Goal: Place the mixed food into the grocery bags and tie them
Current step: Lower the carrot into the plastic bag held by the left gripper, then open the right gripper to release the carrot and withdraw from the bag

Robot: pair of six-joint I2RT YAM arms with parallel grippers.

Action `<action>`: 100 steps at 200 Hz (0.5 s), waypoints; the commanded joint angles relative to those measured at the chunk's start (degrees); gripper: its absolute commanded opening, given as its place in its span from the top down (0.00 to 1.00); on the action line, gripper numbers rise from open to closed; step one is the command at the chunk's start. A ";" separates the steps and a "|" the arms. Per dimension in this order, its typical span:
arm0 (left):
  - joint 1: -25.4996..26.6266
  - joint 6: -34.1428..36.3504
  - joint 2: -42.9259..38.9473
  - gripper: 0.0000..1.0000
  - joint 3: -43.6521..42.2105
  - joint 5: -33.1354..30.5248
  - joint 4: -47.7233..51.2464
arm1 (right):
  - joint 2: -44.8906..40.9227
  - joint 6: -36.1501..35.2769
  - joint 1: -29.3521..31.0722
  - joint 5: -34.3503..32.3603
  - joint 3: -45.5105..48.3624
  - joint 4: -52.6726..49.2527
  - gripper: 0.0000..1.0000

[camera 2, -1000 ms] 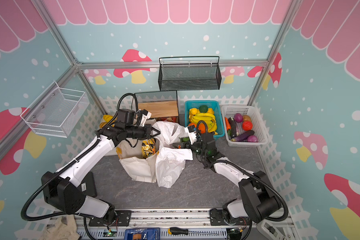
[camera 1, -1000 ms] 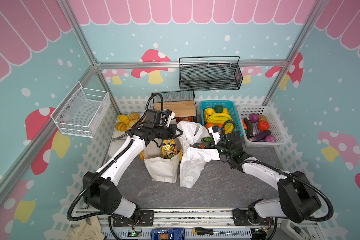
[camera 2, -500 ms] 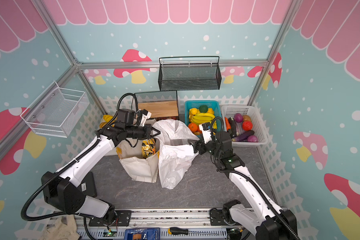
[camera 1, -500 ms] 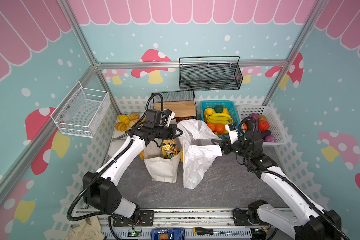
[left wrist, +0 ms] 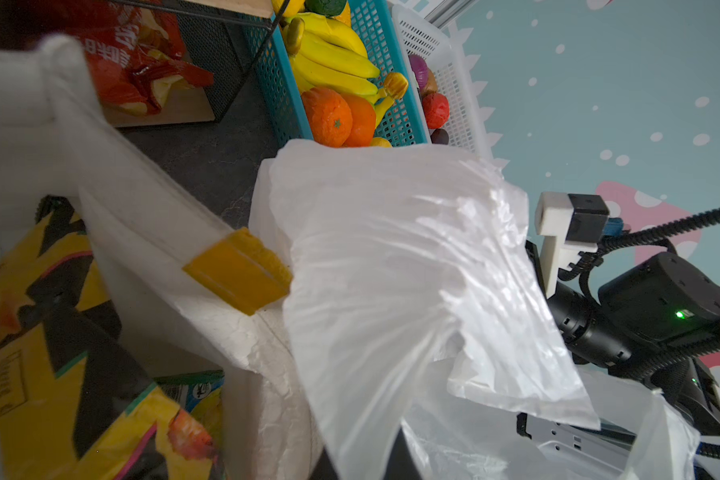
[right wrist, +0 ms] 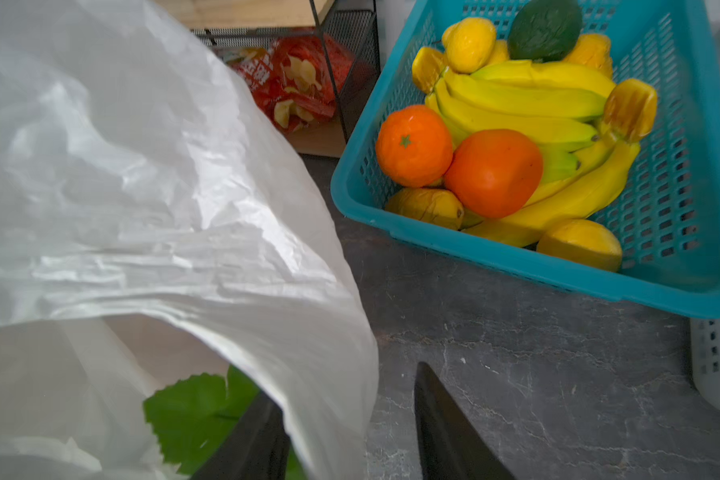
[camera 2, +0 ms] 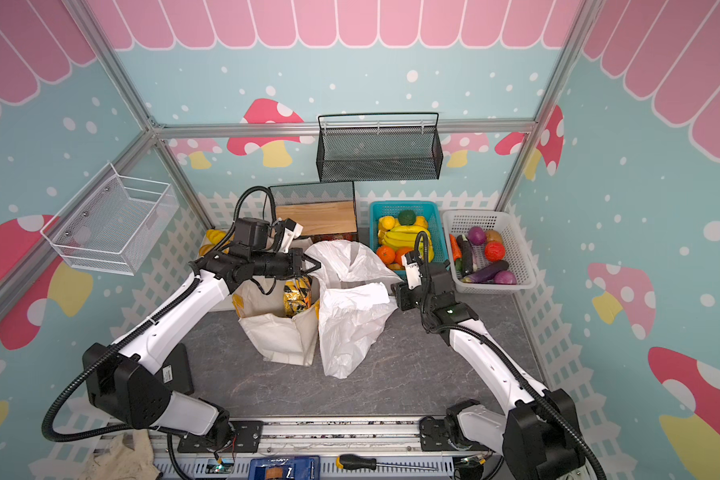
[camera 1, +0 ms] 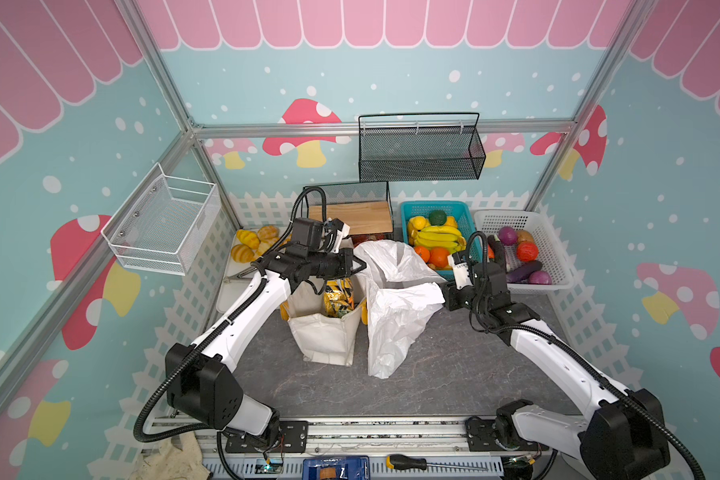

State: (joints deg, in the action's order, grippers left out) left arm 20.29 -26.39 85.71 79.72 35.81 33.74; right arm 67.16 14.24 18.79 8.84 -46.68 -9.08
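Masking contents: plastic bag [right wrist: 142, 187]; green leafy bit [right wrist: 188, 411] vis. by right fingers [right wrist: 445, 432].

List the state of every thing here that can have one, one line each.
white plastic bag, standing, mouth open
canvas tote, upright, open
gold-black packet, inside the canvas tote
green item, inside the white plastic bag
left pincer, shut on the white plastic bag's rim
right pincer, open, fingers either side of the bag's wall
blue basket, holding fruit
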 commanded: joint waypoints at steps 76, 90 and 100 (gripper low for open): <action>-2.36 0.38 -1.95 1.00 -0.49 -0.14 -0.50 | -8.85 -2.42 0.00 13.18 -3.45 0.14 0.91; -2.36 0.12 -1.48 1.00 -0.49 0.43 -0.45 | -8.21 -2.28 0.03 9.90 -3.96 -0.75 0.89; -2.36 -0.23 -1.12 1.00 -0.36 0.89 -0.51 | -7.71 -2.37 0.02 4.40 -4.58 -2.84 0.81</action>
State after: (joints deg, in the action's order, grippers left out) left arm 18.11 -26.39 85.60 79.72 35.79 33.74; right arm 58.46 12.12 18.79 18.81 -50.35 -8.91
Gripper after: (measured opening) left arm 0.047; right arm 0.124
